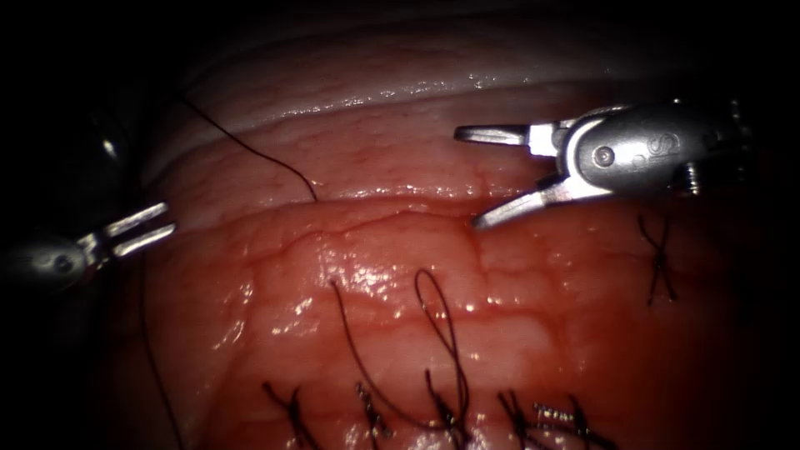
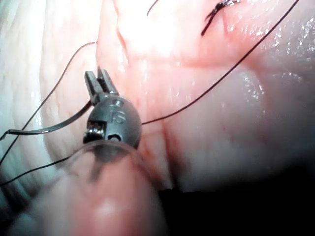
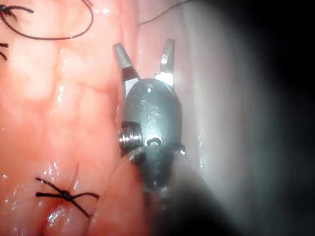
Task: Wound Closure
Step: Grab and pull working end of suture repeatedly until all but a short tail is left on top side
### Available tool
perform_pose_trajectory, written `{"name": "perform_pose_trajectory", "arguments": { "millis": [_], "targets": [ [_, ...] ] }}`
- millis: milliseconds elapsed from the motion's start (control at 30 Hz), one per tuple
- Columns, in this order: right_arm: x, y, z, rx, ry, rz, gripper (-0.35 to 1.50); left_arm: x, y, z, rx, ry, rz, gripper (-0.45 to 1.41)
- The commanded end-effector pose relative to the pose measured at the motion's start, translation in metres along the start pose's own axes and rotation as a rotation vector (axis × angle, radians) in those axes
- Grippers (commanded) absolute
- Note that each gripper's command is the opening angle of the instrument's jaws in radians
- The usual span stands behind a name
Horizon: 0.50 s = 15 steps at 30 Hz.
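Observation:
My right tool [image 1: 467, 177] hovers over the upper part of the tissue [image 1: 533, 333] with its jaws spread wide and nothing between them; the right wrist view shows the same open jaws [image 3: 143, 46]. At the left rim of the tissue, my left tool [image 1: 169, 217] has its jaws a little apart and holds the curved needle near their base. A loose thread [image 1: 250, 150] runs from the upper left down to a fold. Another thread forms a loop [image 1: 437, 317] rising from the stitched cut. The thicker dark curved strand [image 2: 49, 128] at the left tool is this needle.
Several dark stitches [image 1: 446, 412] with short ends sit in a row along the lower edge. A separate knot [image 1: 658, 258] lies on the right, below the right tool, also seen as a knot [image 3: 64, 194]. Wet red fluid glistens on the tissue.

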Motion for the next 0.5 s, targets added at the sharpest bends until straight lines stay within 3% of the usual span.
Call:
{"name": "perform_pose_trajectory", "arguments": {
  "millis": [33, 200, 500],
  "targets": [
    [-0.0012, 0.0001, 0.0039, 0.007, 0.012, -0.012, 1.35, -0.0003, 0.0003, 0.0007, 0.000, 0.001, -0.005, -0.45],
    [-0.0029, -0.0036, 0.0070, 0.091, -0.003, -0.054, 1.37, -0.0005, 0.0004, 0.0005, -0.002, 0.000, -0.002, -0.45],
    [-0.0031, -0.0087, 0.0066, 0.172, -0.012, -0.064, 1.40, -0.0005, 0.0004, 0.0006, -0.002, -0.001, -0.003, -0.45]
  ]
}}
